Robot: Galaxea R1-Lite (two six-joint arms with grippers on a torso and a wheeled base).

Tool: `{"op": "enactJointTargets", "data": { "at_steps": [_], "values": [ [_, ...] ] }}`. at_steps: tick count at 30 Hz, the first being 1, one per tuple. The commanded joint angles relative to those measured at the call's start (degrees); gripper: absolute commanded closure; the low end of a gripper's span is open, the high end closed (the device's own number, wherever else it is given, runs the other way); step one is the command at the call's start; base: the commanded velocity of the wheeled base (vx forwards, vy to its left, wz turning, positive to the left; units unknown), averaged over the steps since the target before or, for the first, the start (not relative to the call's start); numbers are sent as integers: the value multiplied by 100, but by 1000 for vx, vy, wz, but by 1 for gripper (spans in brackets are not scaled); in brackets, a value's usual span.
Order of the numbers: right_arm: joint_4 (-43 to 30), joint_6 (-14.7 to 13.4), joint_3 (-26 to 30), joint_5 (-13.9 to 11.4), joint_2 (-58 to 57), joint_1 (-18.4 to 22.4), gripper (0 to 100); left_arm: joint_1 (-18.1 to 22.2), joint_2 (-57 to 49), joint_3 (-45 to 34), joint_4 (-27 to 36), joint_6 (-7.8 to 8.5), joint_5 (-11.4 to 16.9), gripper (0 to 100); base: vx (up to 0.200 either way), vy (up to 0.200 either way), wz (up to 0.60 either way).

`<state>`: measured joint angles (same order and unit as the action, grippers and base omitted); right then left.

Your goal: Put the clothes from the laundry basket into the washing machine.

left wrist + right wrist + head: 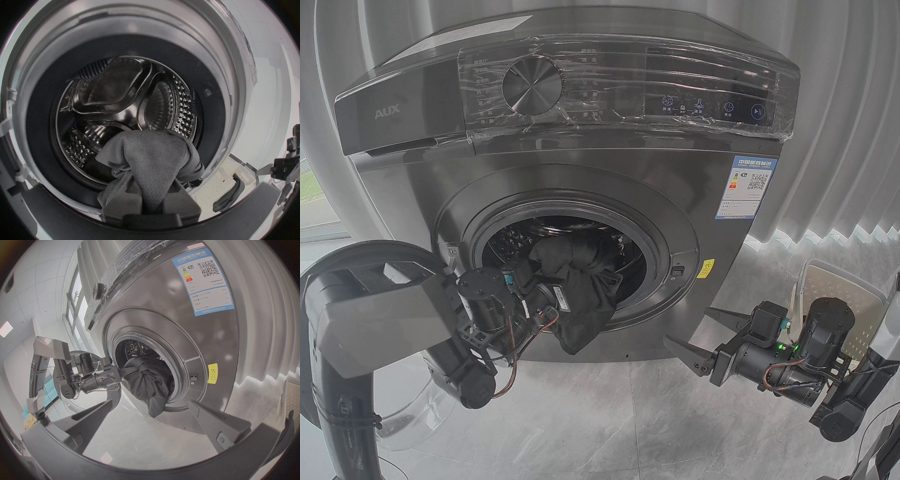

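Left gripper [151,193]: closed on the dark garment [584,294], held at the mouth of the washing machine [562,156], cloth bunched between its fingers [123,203]; wrist level with the door opening.

Washing machine: grey front-loader, standing on a tiled floor [600,425] before a pale curtain [850,125]; steel drum [125,90] bare behind the cloth.

Door [419,406]: glass, swung fully open to the robot's left, behind the left arm.

Laundry basket [862,300]: white, perforated, on the floor to the right of the machine; a dark strip [229,195] lies across its rim, cloth or handle cannot be told.

Dark garment: part way through the opening, upper part inside the seal ring, lower tail hanging out over the front lip and down the machine's face.

Right gripper [686,325]: jaws spread wide, holding nothing, hovering above the floor between machine and basket.

Step in hand, as judged: feeding the garment into the drum; loading not finished.

Next move, as judged: carry the cloth deeper past the seal so the hanging tail follows it in; only then part the fingers and draw the arm back; a release at the lip would likely let the cloth slide out onto the floor.
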<state>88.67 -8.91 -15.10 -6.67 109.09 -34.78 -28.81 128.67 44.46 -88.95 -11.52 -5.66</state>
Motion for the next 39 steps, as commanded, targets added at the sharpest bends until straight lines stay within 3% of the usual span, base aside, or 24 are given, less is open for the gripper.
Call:
{"op": "enactJointTargets", "data": {
  "at_steps": [1, 9, 16, 21, 28, 36, 39],
  "values": [
    [1, -5, -1, -1, -2, -2, 0, 68, 589, 634, 1, -17, -76, 100, 0, 0, 0],
    [1, -5, -1, -1, 7, -20, 0, 261, 1099, 1680, 168, -52, -137, 100, 0, 0, 0],
    [1, -5, 7, -1, 7, -38, 0, 455, 1336, 2902, 616, -263, -348, 100, 0, 0, 0],
    [1, -5, 7, -1, 33, -38, 0, 446, 1433, 3148, 810, -316, -375, 100, 0, 0, 0],
    [10, -5, -1, -1, 86, -46, 0, 226, 1679, 3482, 1223, -579, -375, 100, 0, 0, 0],
    [10, -5, -1, -1, 86, -55, 0, 305, 2171, 4827, 1847, -579, -401, 100, 0, 0, 0],
    [10, -5, -1, -1, 86, -55, 0, 455, 2285, 5248, 2119, -562, -577, 100, 0, 0, 0]
  ]
}}
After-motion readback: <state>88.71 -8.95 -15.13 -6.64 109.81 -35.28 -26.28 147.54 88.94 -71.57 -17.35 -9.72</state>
